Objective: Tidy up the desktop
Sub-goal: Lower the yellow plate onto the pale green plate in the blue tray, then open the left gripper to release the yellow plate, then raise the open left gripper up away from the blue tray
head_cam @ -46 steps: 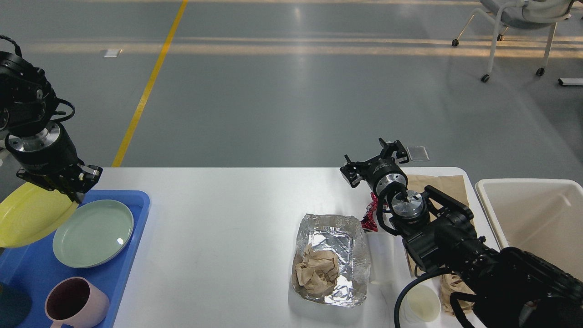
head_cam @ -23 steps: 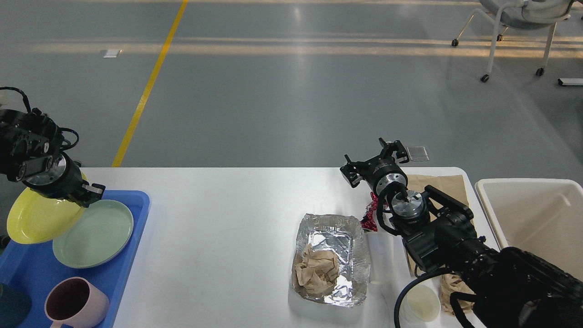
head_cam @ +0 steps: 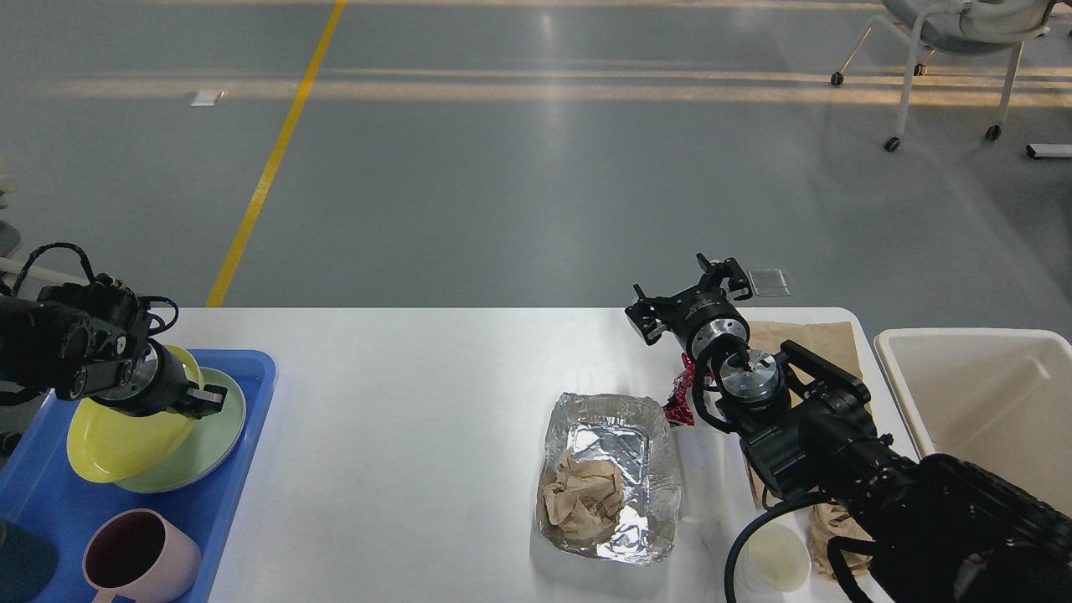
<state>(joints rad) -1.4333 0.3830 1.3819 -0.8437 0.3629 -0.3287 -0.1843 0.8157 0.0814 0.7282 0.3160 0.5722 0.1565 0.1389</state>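
Observation:
The white desktop [head_cam: 419, 419] holds a blue tray [head_cam: 251, 368] at the left. My left gripper [head_cam: 199, 396] is shut on the rim of a yellow plate [head_cam: 117, 435]. The plate hangs tilted just over a pale green plate [head_cam: 228, 419] in the tray and covers most of it. Whether the two plates touch cannot be told. My right gripper [head_cam: 687, 300] stands open and empty above the table's far right edge. Below it lie a red wrapper [head_cam: 680, 392] and a foil container [head_cam: 645, 419] with crumpled brown paper [head_cam: 582, 496] inside.
A pink mug [head_cam: 138, 557] and a dark teal item [head_cam: 17, 563] sit in the tray's near end. A brown paper bag [head_cam: 808, 335], a clear cup [head_cam: 699, 473] on its side and a white cup [head_cam: 775, 557] lie around my right arm. A cream bin [head_cam: 988, 394] stands at the right.
My left arm has come down and to the right with the yellow plate, from beside the tray to over the green plate. The right arm has not moved.

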